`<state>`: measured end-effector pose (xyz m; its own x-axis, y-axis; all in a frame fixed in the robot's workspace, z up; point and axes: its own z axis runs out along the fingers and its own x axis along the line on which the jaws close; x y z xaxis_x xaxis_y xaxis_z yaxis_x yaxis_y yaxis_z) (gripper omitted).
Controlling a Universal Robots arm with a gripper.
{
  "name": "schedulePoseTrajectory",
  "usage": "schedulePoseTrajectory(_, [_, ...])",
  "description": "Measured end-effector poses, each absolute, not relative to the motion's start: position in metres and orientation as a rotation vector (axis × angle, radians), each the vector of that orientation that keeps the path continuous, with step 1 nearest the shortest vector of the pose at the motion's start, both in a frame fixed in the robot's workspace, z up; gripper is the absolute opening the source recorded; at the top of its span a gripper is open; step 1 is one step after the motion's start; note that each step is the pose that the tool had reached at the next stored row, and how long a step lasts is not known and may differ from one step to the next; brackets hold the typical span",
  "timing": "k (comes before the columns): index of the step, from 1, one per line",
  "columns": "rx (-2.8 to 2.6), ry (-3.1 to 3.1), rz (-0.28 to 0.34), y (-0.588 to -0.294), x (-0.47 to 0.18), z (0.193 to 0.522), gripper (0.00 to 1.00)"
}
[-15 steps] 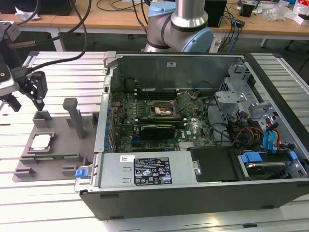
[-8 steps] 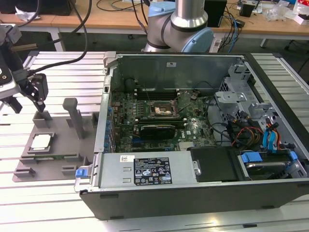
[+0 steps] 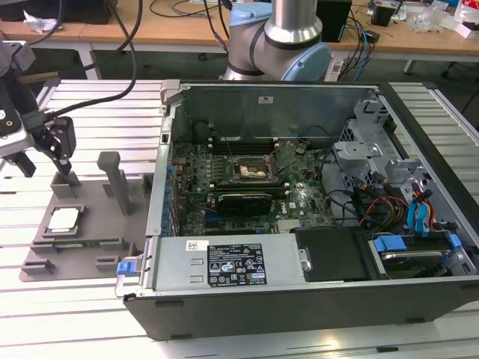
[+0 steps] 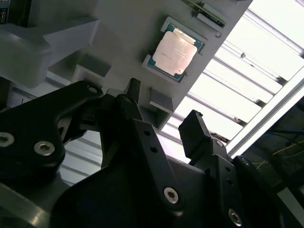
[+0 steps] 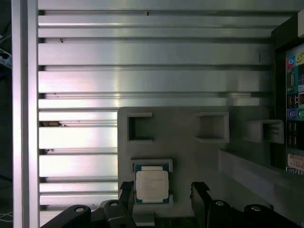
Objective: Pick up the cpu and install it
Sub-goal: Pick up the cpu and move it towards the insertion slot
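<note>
- Ribbed aluminium table [image 3: 97, 105] runs under everything, with cluttered desks along the back.
- Over the grey tray [image 3: 93, 213] hangs the gripper [image 4: 162, 100], its two black fingers [image 5: 199, 190] spread wide and gripping nothing.
- Down beyond the fingertips lies the cpu [image 5: 152, 185], flat in its square recess in the tray, silver top up. In the first wrist view it shows in the gap between the fingers, closer to one and touched by neither.
- Hard call in the exterior view: one fingertip looks low by the tray's far edge, but whether it touches cannot be told. The gripper's body is cut off at the frame edge.
- In the second wrist view, the gripper's own dark linkages block much of the tray. A green strip [image 4: 206, 12] past the cpu is cut off at the edge.
- An upright post [image 3: 112, 176] stands on the tray just beside the gripper.
- Farther off on that same side sits the open computer case [image 3: 299, 277], its dark socket [image 3: 248, 170] well apart from the gripper.
- Behind the case rises the robot arm [image 3: 288, 34], its top out of frame.
</note>
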<state>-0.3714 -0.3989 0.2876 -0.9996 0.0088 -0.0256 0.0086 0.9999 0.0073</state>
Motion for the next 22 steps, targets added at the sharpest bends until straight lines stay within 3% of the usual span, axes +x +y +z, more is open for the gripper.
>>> schedulePoseTrajectory(22, [0.014, 3.116, 0.011, -0.399, -0.371, 0.258, 0.60])
